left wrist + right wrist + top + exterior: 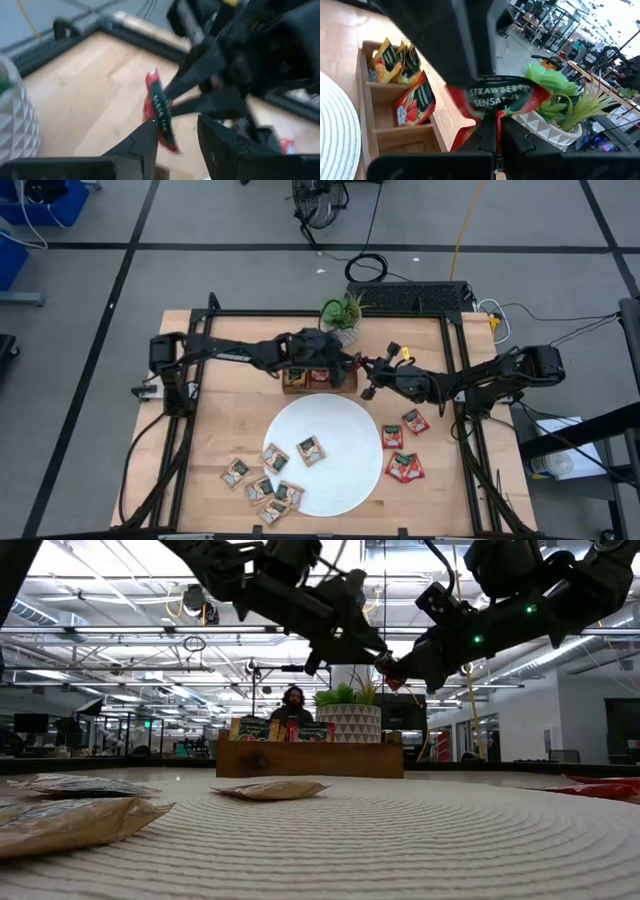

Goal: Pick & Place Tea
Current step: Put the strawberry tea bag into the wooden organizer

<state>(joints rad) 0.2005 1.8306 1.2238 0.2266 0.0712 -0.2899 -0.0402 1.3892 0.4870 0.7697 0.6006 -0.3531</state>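
Above the wooden tray (318,384) near the surface's far edge, right gripper (496,131) pinches a red strawberry tea sachet (502,97); left gripper (177,132) fingers part-open around it. Close left fully before right releases.

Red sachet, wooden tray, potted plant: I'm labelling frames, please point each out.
red sachet (159,113), left wrist view, its printed face.
wooden tray (385,134), right wrist view, a divider wall.
potted plant (343,313), high view, its leaves.

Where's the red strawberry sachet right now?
The red strawberry sachet is pinched in the right gripper, in the air beside the wooden tray, with the left gripper open around it.
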